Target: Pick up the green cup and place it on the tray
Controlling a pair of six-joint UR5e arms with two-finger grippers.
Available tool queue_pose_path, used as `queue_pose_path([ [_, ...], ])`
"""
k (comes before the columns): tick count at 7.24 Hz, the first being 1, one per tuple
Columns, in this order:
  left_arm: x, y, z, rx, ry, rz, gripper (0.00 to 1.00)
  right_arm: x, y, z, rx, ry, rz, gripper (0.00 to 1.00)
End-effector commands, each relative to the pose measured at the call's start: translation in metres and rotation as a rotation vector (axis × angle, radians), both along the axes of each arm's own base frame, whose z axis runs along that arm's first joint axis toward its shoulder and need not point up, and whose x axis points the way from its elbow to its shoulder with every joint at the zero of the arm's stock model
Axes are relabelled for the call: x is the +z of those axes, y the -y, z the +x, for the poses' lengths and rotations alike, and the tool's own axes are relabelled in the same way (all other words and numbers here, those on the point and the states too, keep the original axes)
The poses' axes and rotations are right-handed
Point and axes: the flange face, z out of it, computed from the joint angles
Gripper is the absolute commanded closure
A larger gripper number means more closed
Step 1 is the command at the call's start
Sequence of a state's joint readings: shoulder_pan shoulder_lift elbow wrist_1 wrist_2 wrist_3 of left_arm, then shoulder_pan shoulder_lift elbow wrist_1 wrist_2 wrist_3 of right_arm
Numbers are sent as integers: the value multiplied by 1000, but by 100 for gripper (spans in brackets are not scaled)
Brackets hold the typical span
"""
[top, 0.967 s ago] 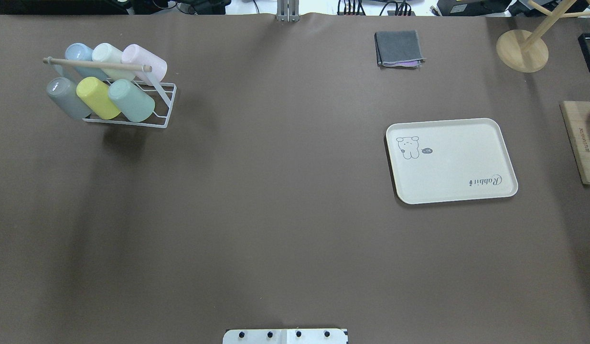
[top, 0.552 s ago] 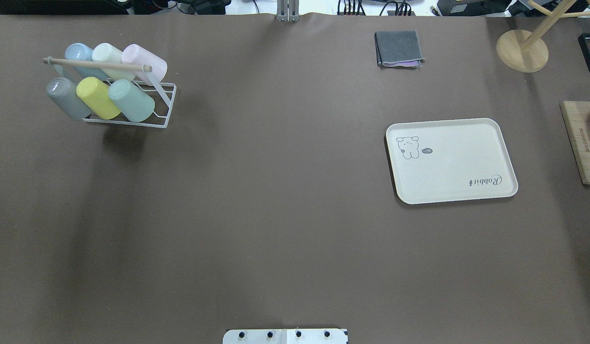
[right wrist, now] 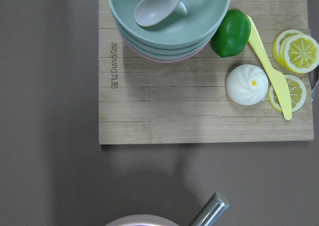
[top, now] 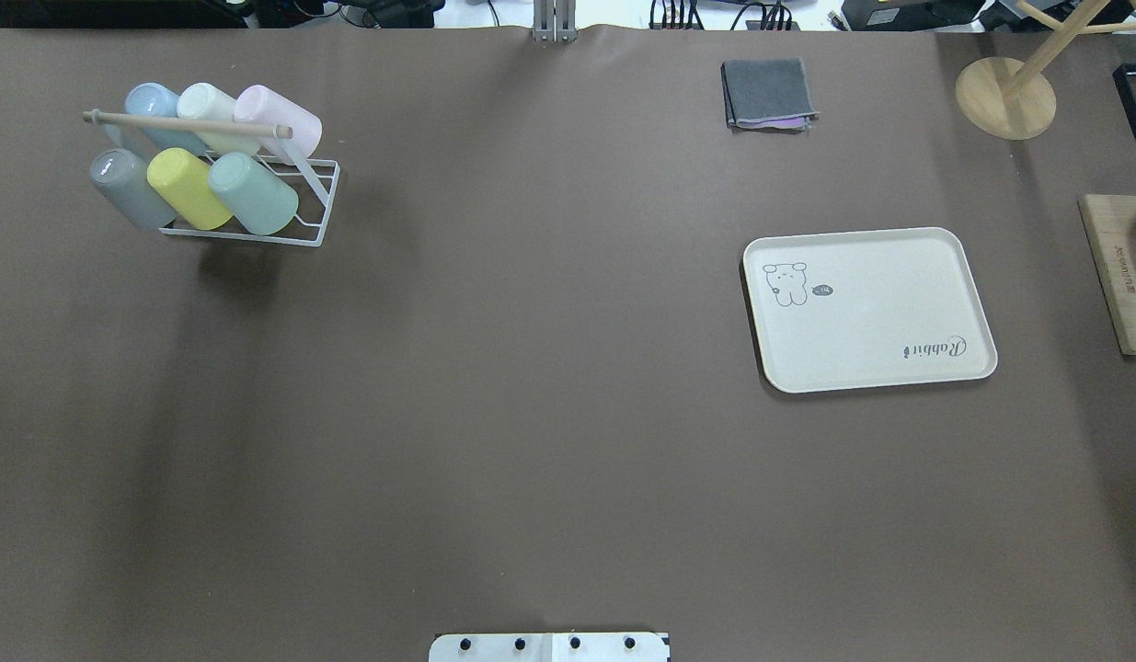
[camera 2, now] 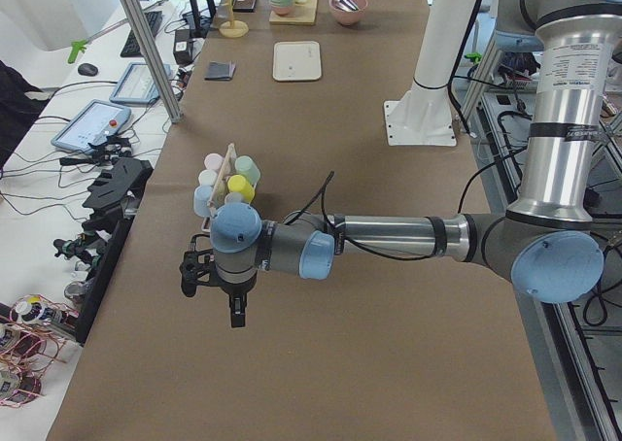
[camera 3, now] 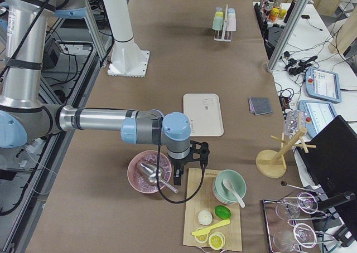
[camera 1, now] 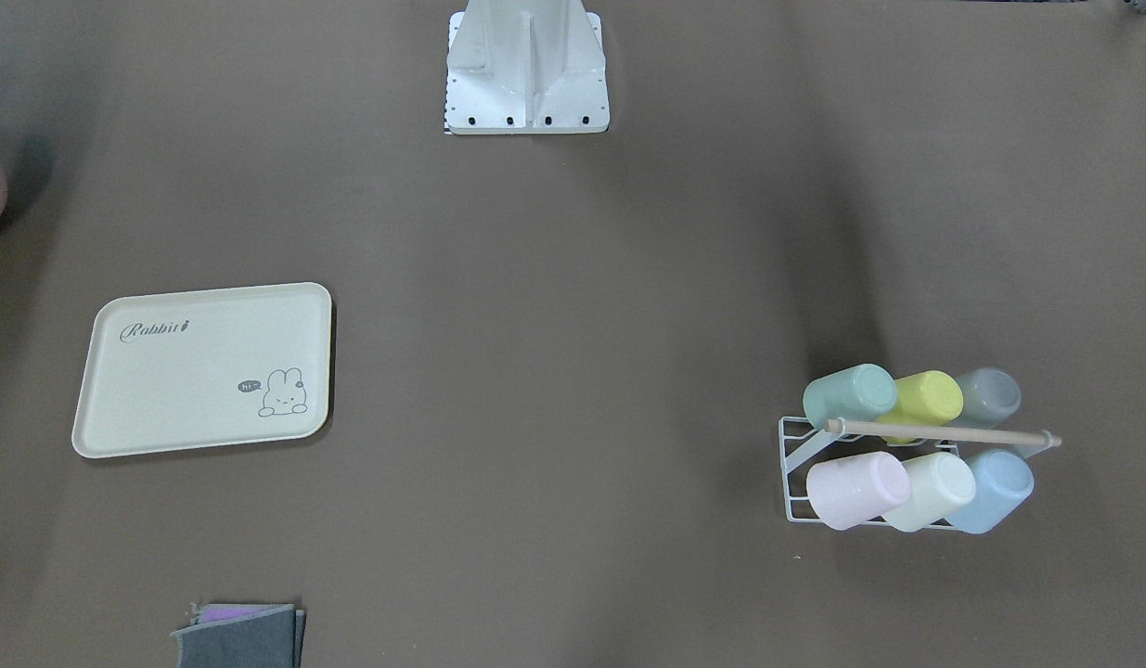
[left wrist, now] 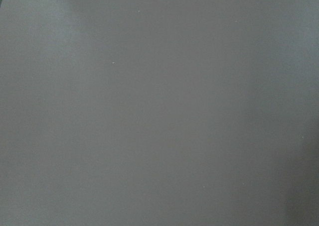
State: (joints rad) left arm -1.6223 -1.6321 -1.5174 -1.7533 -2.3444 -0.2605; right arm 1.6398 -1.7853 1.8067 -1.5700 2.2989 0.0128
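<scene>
The green cup (top: 253, 193) lies tilted in the front row of a white wire rack (top: 317, 207) at the far left, next to a yellow cup (top: 189, 188). It also shows in the front-facing view (camera 1: 849, 393). The cream tray (top: 869, 308) lies flat and bare on the right, and shows in the front-facing view (camera 1: 201, 369). My left gripper (camera 2: 236, 310) hangs over bare table, nearer than the rack in the exterior left view; I cannot tell whether it is open. My right gripper (camera 3: 178, 178) hangs by a wooden board, past the tray; I cannot tell whether it is open.
The rack also holds grey (top: 126, 188), blue, cream and pink cups under a wooden handle bar (top: 186, 124). A folded grey cloth (top: 768, 94) and a wooden stand (top: 1004, 97) sit at the back right. A board (right wrist: 199, 111) carries stacked bowls, fruit and a knife; a pink bowl (camera 3: 149, 172) stands beside it.
</scene>
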Motion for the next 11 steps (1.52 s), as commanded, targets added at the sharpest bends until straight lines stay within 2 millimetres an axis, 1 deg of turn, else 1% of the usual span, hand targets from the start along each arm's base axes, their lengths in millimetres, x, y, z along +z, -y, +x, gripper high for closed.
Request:
queue_pose_path([
  [1,2,0,0,1,0,-5,1,-1,1,-2,5,22,4,2],
  [2,4,0,0,2,0,-7,1,-4,2,-4,9,36,-1,3],
  [3,4,0,0,0,1,-10,1,-11,5,-14,25,52,-20,2],
  [4,5,0,0,0,1,-11,1,-19,11,-30,36,63,-18,2],
  [5,6,0,0,0,1,-13,1,-26,18,-53,55,76,-14,1],
  [6,4,0,0,0,1,-11,1,-33,24,-87,55,91,-18,1],
  [7,4,0,0,-2,1,-12,1,-34,28,-118,43,100,-26,1],
  [8,0,0,0,-5,-1,-7,1,-32,51,-141,47,121,-23,1],
  [9,-3,0,0,-7,-1,-5,1,-35,72,-169,42,139,-20,1],
  [10,-16,0,0,-21,-3,-21,1,-41,94,-208,40,160,-21,1],
  [11,-53,3,12,-57,-17,-58,1,-52,122,-250,41,168,-6,1],
])
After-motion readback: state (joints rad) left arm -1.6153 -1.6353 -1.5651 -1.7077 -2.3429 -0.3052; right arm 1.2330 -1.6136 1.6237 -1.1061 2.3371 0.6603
